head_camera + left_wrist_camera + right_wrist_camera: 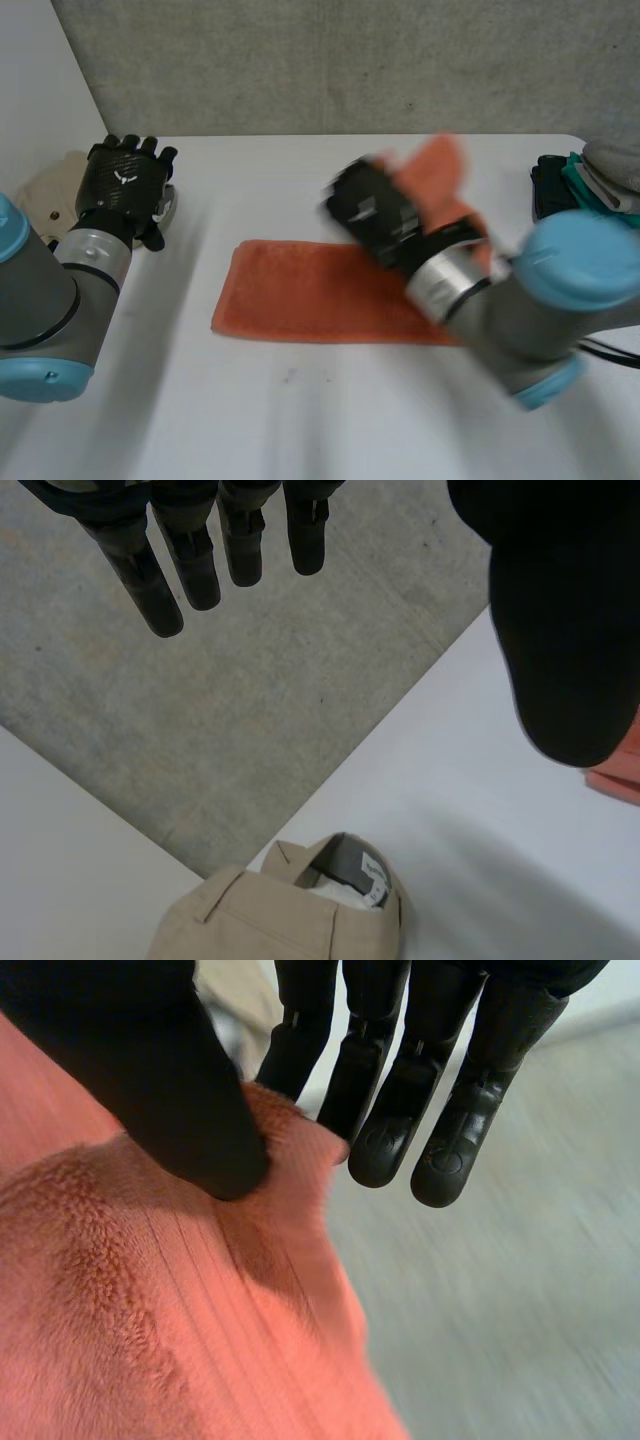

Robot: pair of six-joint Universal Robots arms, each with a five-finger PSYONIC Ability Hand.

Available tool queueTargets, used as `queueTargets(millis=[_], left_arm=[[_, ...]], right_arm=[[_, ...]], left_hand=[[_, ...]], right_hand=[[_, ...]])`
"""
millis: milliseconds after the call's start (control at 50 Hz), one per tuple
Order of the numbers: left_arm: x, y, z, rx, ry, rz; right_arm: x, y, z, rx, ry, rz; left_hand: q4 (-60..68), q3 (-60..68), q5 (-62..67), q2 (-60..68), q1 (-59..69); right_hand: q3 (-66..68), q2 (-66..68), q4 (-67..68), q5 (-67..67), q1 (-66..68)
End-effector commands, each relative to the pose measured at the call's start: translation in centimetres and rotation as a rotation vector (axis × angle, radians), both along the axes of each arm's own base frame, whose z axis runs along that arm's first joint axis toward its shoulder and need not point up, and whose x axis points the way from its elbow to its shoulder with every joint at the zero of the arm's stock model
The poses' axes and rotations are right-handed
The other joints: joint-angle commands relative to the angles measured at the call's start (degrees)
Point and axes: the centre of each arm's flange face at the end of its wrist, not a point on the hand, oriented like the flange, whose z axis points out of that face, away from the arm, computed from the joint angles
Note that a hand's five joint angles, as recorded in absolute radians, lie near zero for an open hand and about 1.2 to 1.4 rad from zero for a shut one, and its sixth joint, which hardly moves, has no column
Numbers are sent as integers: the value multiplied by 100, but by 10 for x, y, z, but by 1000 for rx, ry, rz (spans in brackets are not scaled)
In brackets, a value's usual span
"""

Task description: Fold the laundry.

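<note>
The right hand pinches an end of the orange towel, holding it up to fold over, while the left hand hangs open, well apart.

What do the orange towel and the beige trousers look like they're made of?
The orange towel looks like soft terry or microfibre: a fuzzy, matte pile with faint ribbed lines, bending limply where the right hand pinches it. The beige trousers look like smooth woven cotton, matte, with a stitched belt loop; the fibre itself can't be told.
</note>
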Motion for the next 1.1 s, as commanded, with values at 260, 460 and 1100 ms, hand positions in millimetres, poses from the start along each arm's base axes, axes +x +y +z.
queueTargets(millis=[260, 460, 1100], left_arm=[[-4, -4, -5, 8, -2, -8], [-55, 19, -1, -5, 44, -164], [-78, 6, -106, 153, -254, -69]], right_arm=[[60, 36, -26, 39, -32, 61], [-31, -3, 0, 473, -183, -325], [-96, -20, -71, 727, -131, -567]], left_hand=[[-182, -232, -268, -184, -93], [-182, -232, -268, -184, -93], [-26, -76, -112, -28, 63]], right_hand=[[-5806, -5785, -5836, -5571, -5039], [-5806, -5785, -5836, -5571, -5039], [-1261, -1240, -1291, -1026, -495]])
